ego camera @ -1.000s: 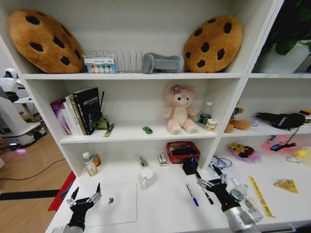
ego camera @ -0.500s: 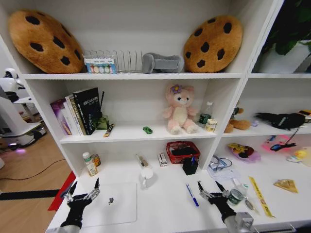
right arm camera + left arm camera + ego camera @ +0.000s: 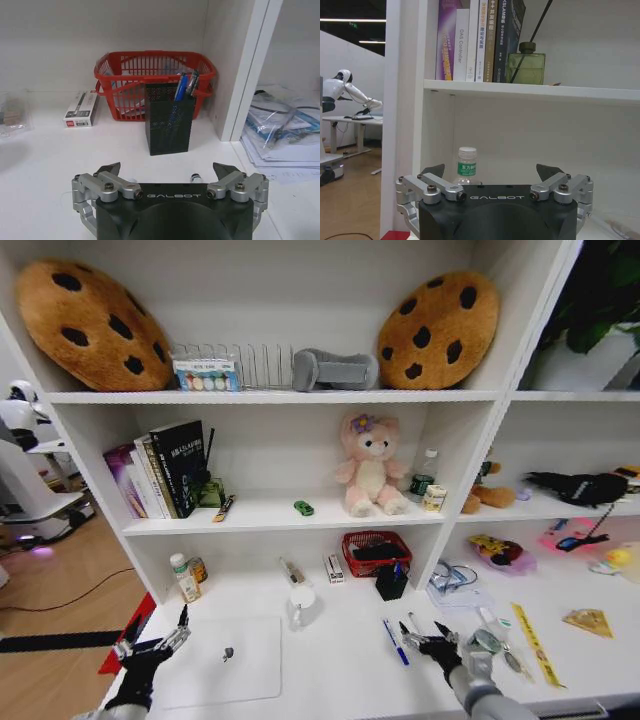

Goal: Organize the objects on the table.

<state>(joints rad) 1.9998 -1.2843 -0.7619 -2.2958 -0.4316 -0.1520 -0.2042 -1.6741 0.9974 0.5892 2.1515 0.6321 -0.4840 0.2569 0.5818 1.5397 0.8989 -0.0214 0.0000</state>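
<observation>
Head view: the left gripper [image 3: 152, 639] hovers over the table's [image 3: 340, 660] front left corner, fingers apart, beside the laptop [image 3: 222, 660]. The right gripper [image 3: 421, 632] hangs near the front edge, fingers spread and holding nothing, just beside the blue pen [image 3: 394, 641].

Left wrist view: the white-capped bottle [image 3: 467, 166] stands ahead between the spread fingers.

Right wrist view: a black pen holder [image 3: 168, 125] stands before a red basket [image 3: 150, 75].

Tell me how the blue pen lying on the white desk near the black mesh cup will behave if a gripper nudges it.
The slim blue pen lies flat on the smooth white desk, so it would probably roll or skid sideways. It looks stiff and light, and likely spins if pushed near one end.
</observation>
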